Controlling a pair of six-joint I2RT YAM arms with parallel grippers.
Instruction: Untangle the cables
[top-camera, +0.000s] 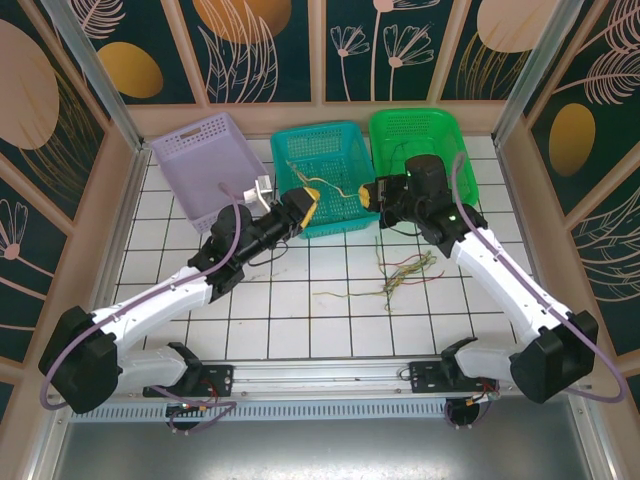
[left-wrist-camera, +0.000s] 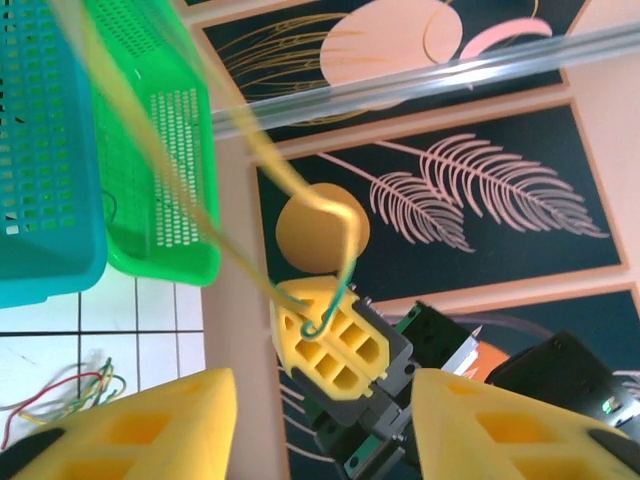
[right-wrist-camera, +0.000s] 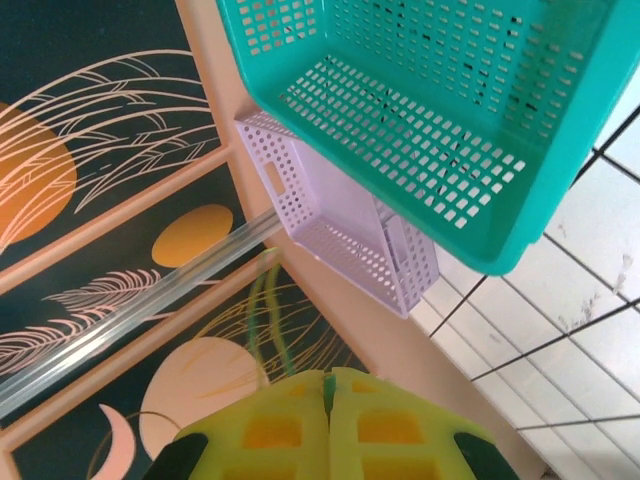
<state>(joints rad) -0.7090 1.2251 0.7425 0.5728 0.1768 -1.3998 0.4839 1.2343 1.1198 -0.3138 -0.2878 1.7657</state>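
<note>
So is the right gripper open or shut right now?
Shut: the right gripper has its yellow fingers pressed together, pinching thin cables between them.

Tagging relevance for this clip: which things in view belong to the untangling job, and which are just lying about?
Job: loose cable pile; yellow strand pinched in the right gripper, fingers shut; left gripper, fingers open.
Lying about: lilac basket, teal basket, green basket.

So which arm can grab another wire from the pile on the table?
Left, probably. The left gripper is open and empty; the right gripper is shut on a yellow cable. The pile lies on the right gripper's side, though.
</note>
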